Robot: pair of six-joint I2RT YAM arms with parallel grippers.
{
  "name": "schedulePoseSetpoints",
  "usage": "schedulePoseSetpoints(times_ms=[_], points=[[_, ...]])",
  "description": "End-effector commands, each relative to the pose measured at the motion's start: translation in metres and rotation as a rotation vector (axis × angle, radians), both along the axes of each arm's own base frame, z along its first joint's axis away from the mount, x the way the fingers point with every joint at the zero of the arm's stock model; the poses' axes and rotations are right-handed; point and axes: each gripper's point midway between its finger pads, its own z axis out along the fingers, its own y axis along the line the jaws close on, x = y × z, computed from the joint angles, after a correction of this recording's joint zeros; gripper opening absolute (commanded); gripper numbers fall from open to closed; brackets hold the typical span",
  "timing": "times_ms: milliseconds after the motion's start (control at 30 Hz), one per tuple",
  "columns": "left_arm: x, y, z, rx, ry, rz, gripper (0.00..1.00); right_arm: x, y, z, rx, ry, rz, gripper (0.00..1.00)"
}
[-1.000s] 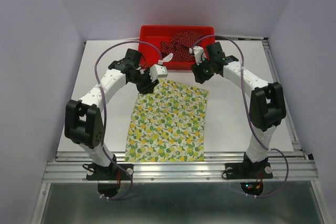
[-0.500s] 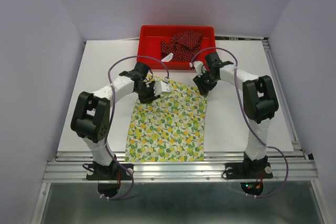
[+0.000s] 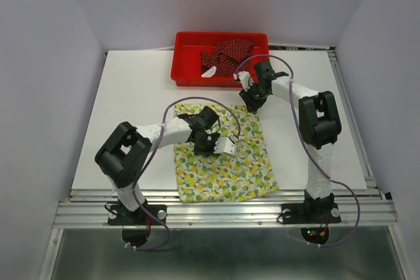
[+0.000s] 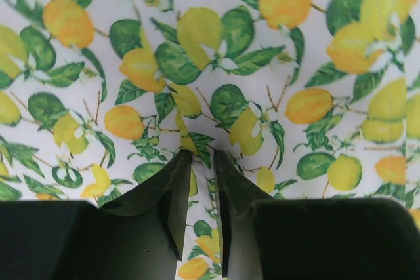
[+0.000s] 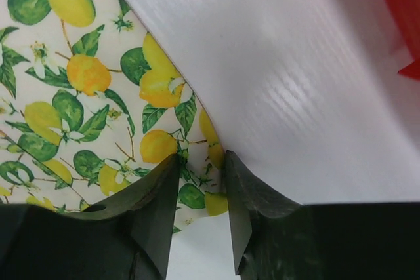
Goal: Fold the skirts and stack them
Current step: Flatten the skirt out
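While the left gripper [image 4: 202, 157] is part open over a raised ridge mid-cloth, the lemon skirt [image 3: 230, 172] lies flat on the near-centre table [image 3: 131, 96]; the red skirt [image 3: 226, 57] sits bunched in the far tray [image 3: 187, 80]. Right gripper [image 5: 202, 159]: jaws narrowed astride the far-right hem, grip unclear. Cloth looks light, limp, slippery; corners probably hold best.
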Motion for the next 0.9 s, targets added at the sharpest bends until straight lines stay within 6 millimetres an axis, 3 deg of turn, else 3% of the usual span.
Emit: schedulePoseSetpoints(times_ms=[0,100,200,233,300,333,367,467,500,600,633,767,867], points=[[-0.057,-0.02,-0.016,0.001,0.175,-0.041,0.31,0.004,0.003,-0.018,-0.01,0.027,0.058,0.38],[-0.057,-0.03,-0.005,-0.038,0.194,-0.03,0.33,-0.006,0.01,-0.01,0.03,0.05,0.108,0.32],[-0.049,-0.03,0.019,-0.069,0.202,-0.001,0.39,-0.019,0.013,-0.001,0.059,0.052,0.155,0.23],[-0.03,-0.033,0.041,-0.126,0.184,0.032,0.43,-0.022,0.014,0.002,0.07,0.05,0.168,0.16],[-0.009,-0.029,0.064,-0.175,0.177,0.083,0.44,-0.026,0.015,0.006,0.081,0.046,0.182,0.1],[0.013,-0.012,0.075,-0.196,0.177,0.164,0.44,-0.028,0.015,0.011,0.086,0.037,0.185,0.04],[0.034,-0.012,0.095,-0.247,0.152,0.195,0.44,-0.029,0.016,0.014,0.097,0.033,0.19,0.01],[0.078,0.013,0.114,-0.28,0.123,0.307,0.44,-0.028,0.02,0.026,0.121,0.007,0.201,0.01],[0.098,0.033,0.115,-0.283,0.104,0.376,0.44,-0.028,0.021,0.029,0.127,0.0,0.204,0.01],[0.138,0.066,0.111,-0.281,0.077,0.491,0.44,-0.026,0.022,0.037,0.131,-0.021,0.216,0.01],[0.149,0.071,0.101,-0.274,0.09,0.527,0.44,-0.026,0.022,0.038,0.127,-0.029,0.223,0.01],[0.174,0.089,0.083,-0.239,0.09,0.581,0.44,-0.027,0.019,0.041,0.112,-0.045,0.24,0.01],[0.174,0.096,0.062,-0.195,0.103,0.578,0.44,-0.027,0.018,0.042,0.106,-0.05,0.243,0.01]])
